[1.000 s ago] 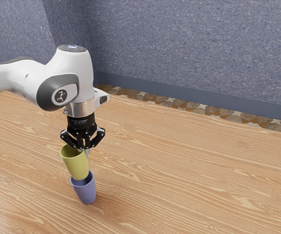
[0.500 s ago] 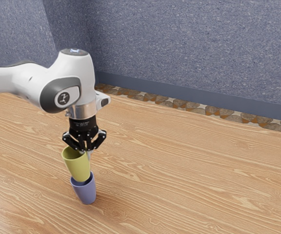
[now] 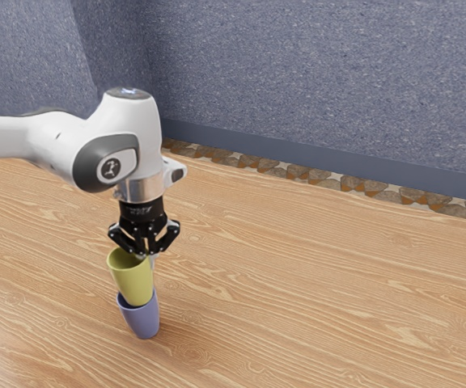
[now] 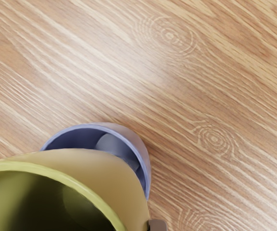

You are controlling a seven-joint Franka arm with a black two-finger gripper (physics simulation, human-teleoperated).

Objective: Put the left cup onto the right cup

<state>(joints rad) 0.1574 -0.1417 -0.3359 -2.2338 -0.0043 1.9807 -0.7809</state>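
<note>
Toward the bench's near edge, the gripper pinches the rim wall of the olive cup, whose base sits tilted inside the mouth of the lavender cup. The nesting step looks nearly done. The next move likely calls for straightening and lowering the cup before release. The olive cup is smooth, tapered and handleless, leaning off upright.

Tilted olive cup inside lavender cup
</note>
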